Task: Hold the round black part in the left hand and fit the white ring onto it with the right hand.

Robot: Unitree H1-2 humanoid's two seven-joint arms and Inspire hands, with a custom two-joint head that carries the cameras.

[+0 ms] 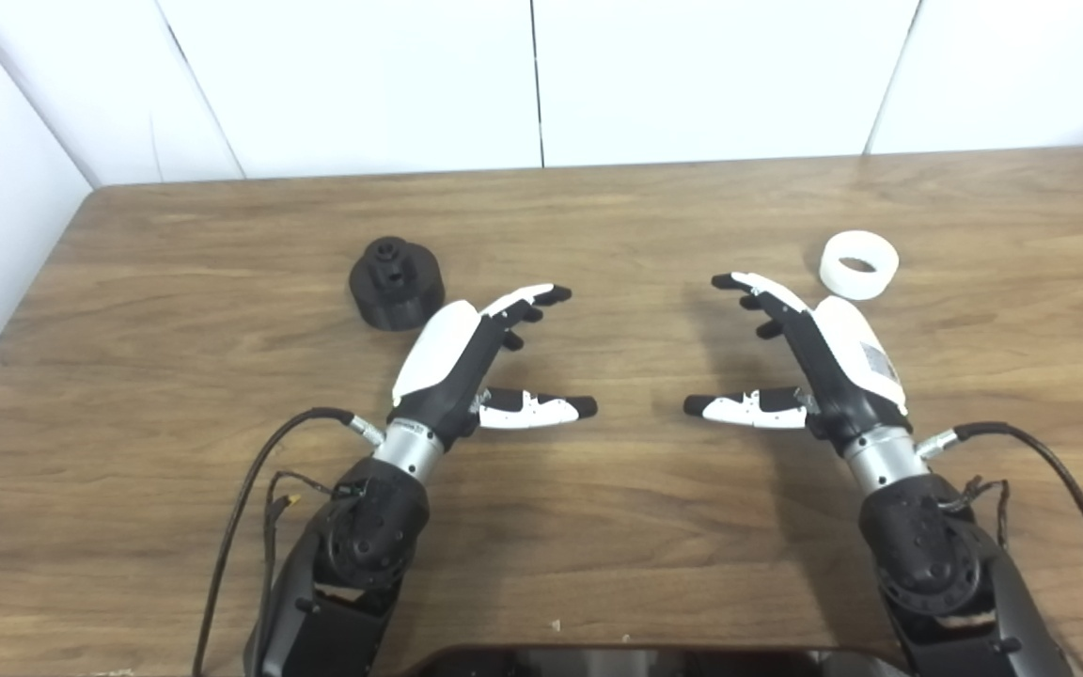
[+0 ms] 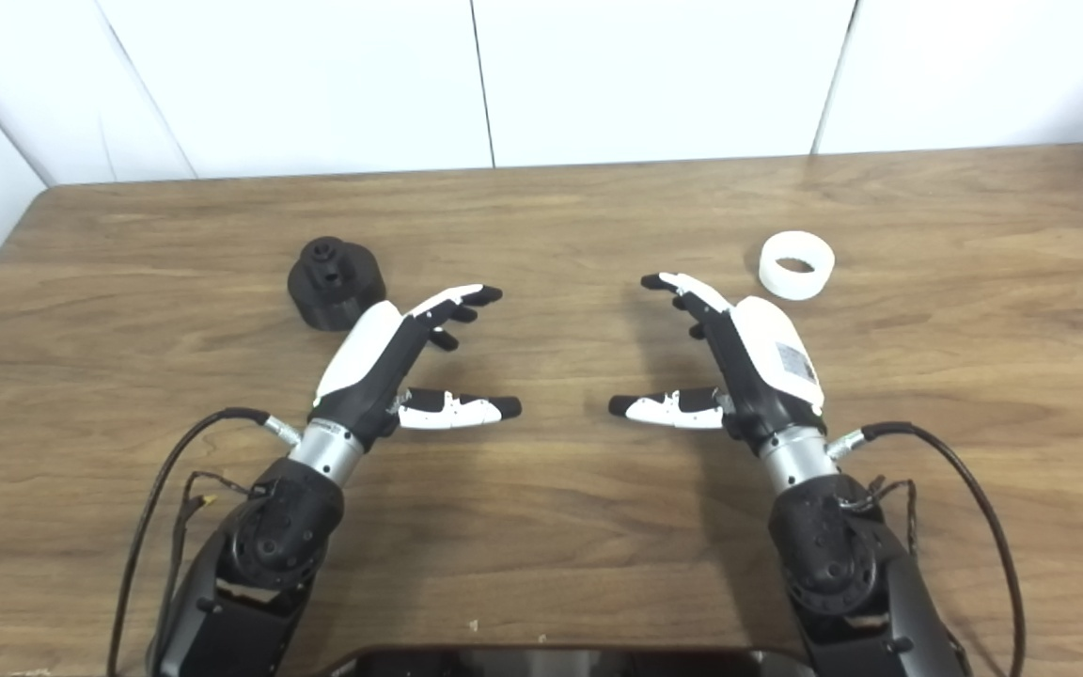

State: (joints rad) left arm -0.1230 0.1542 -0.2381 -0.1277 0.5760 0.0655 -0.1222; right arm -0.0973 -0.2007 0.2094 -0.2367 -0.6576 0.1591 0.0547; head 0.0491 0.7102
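We have not picked anything up yet. Our left hand [image 1: 466,362] and right hand [image 1: 819,362] are both partly open and hold nothing. First we should reach the left hand out, wrap it around the sides of the black part [image 1: 397,282] and keep its top knob free. That part sits on the table [image 1: 635,527] just past our left fingers. The ring [image 1: 859,264] lies just past our right hand.

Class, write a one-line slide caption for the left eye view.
Both open hands, left hand and right hand, hover over the table; black part and white ring lie untouched.
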